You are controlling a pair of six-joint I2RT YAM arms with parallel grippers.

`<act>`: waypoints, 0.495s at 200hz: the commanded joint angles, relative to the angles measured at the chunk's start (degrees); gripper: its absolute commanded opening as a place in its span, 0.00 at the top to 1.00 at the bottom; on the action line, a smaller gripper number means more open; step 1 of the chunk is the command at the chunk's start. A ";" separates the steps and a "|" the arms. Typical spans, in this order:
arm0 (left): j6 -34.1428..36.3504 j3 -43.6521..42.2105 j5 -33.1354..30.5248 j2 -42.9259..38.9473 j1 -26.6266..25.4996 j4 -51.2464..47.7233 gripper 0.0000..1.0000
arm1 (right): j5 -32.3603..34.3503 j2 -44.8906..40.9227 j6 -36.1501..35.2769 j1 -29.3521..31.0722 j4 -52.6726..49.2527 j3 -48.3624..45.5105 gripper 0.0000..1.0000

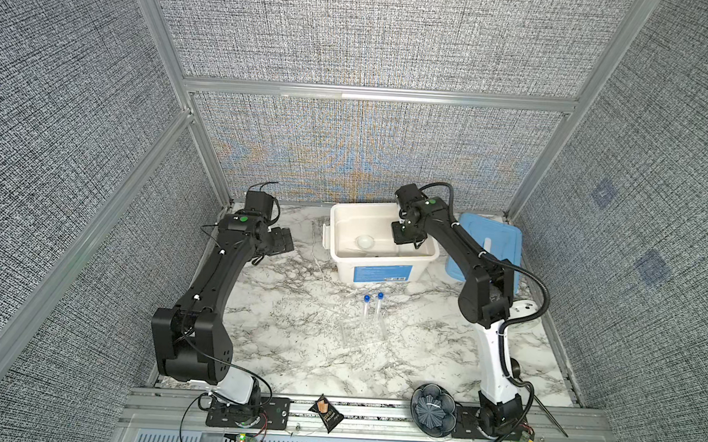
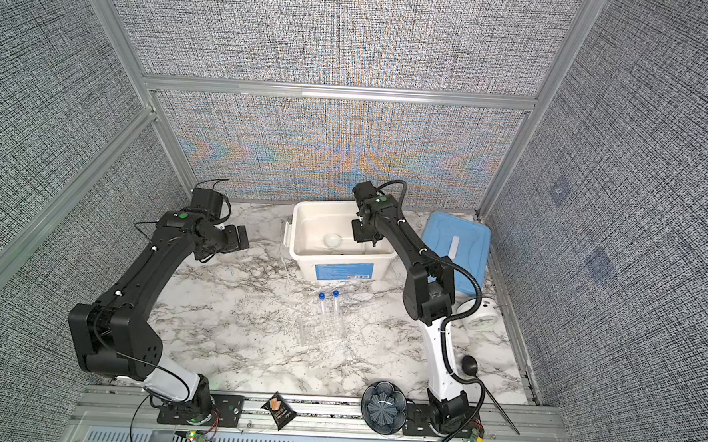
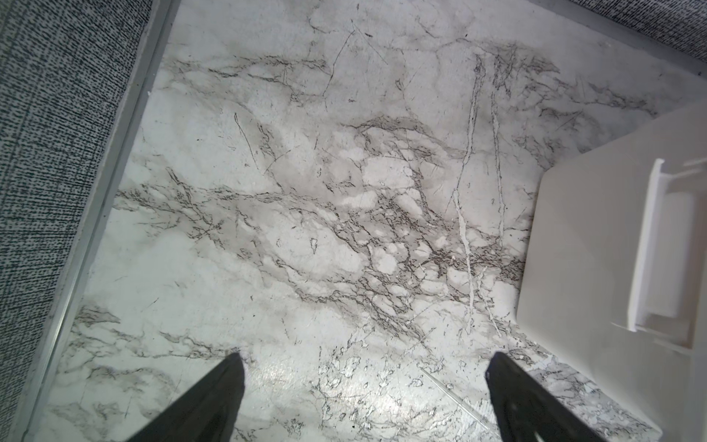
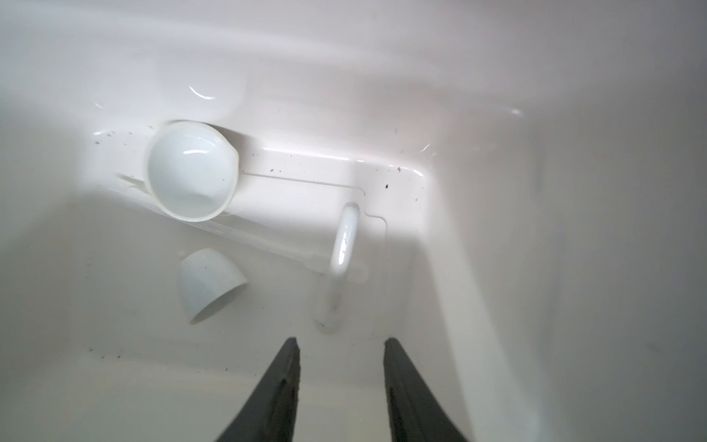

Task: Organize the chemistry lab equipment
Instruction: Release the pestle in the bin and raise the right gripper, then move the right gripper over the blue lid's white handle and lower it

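Observation:
Two slim clear tubes with blue caps [image 1: 366, 308] [image 1: 380, 304] stand in a clear plastic rack [image 1: 363, 334] mid-table, shown in both top views [image 2: 322, 305]. In the white bin [image 1: 383, 269] lie an upright white dish [image 4: 191, 176], a second dish on its side [image 4: 208, 283] and the white pestle [image 4: 342, 252]. My right gripper [image 4: 340, 340] hangs over the bin's right half [image 1: 405, 239], open, holding nothing, with the pestle just beyond its tips. My left gripper [image 3: 365, 358] stands wide open and empty above bare marble, left of the bin [image 1: 286, 241].
A blue lid [image 1: 496, 246] lies right of the bin, and a white clock [image 2: 480, 318] stands behind the right arm. The dark blue patterned bowl [image 1: 434, 409] and black snack packet [image 1: 325, 414] sit on the front rail. A thin clear rod [image 3: 447, 390] lies on the marble.

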 commanded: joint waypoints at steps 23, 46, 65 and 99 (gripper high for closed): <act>-0.92 -1.91 0.57 -1.21 0.04 2.52 0.01 | 2.10 -13.42 -2.99 -0.70 10.14 -10.61 0.55; -1.44 -2.58 0.68 -1.46 0.12 3.41 0.01 | 4.24 -19.71 -2.40 -2.57 11.16 -14.28 0.54; -1.90 -3.50 0.50 -1.95 0.06 4.32 0.01 | 5.40 -24.47 -1.19 -5.14 11.82 -18.48 0.53; -2.13 -5.37 0.67 -3.12 0.13 6.07 0.01 | -1.22 -29.94 4.05 -14.38 11.36 -27.28 0.52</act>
